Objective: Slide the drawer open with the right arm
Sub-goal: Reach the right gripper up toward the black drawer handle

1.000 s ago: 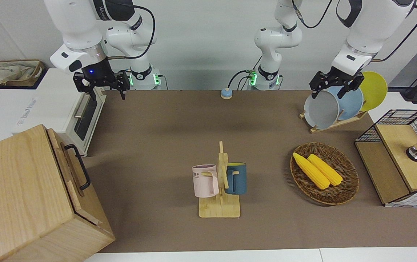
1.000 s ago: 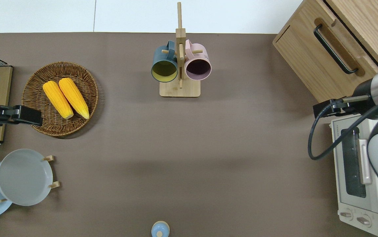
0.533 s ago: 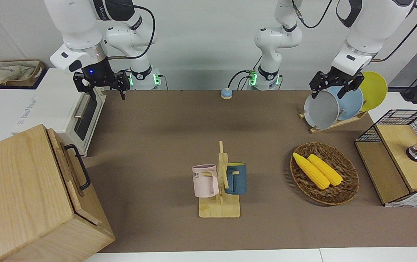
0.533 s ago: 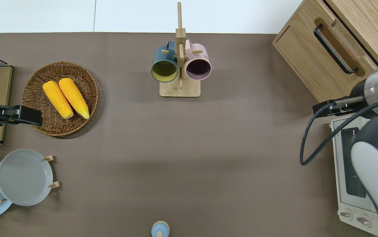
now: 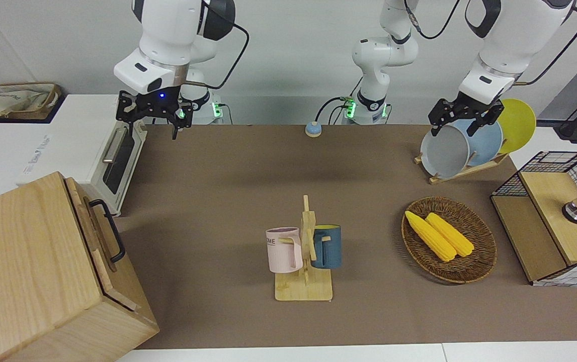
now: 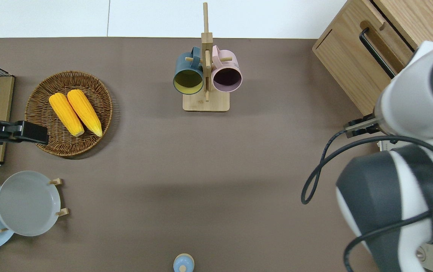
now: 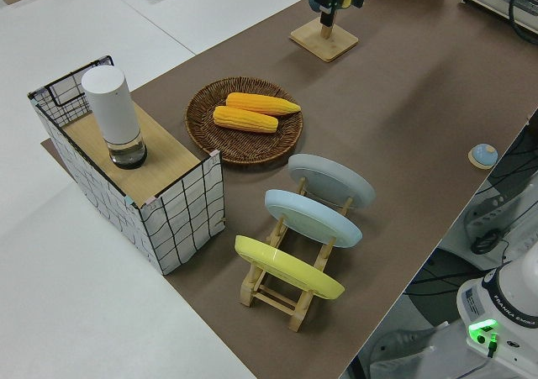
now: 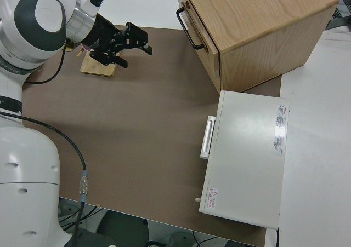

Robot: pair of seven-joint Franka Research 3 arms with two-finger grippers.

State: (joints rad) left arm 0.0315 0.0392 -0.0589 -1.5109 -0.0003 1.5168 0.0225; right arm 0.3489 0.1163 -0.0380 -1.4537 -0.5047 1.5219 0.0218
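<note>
Drawer (image 8: 201,41) shut flush in the pale-wood box (image 8: 258,22) at the right arm's end of the table, farther from the robots than the white toaster oven (image 8: 244,165); black loop handle (image 8: 188,29) on its front panel, untouched; well apart from the claw, out toward the table's end and farther from the robots than the spot beneath it.

Right gripper (image 8: 131,45) up in the air, fingers spread wide, holding nothing; blue wrist light lit in the front view (image 5: 160,94); in the overhead view mostly hidden under the arm's own white links, so only roughly placed: over bare brown mat (image 6: 216,170) just off the box's nearer corner and the oven's front.

Toaster oven just beside the claw's spot, nearer to the robots than the box, door shut, silver bar handle (image 8: 207,137) facing the mat.

Mug stand (image 6: 205,75) toward mid-table from the claw, farther from the robots, with a pink mug (image 6: 226,76) and a dark blue mug (image 6: 188,77) hung on its pegs.

Small blue knob-like object (image 6: 183,263) on the mat near the robots' edge.

Toward the left arm's end, well apart from the claw: wicker basket (image 6: 42,94) with two corn cobs (image 6: 75,112); plate rack with grey (image 5: 445,151), blue (image 5: 487,142) and yellow (image 5: 518,122) plates; wire-mesh shelf (image 7: 160,202) with a white cylinder (image 7: 115,114) on top.

Left arm parked; left gripper (image 5: 462,120) fingers apart, empty.
</note>
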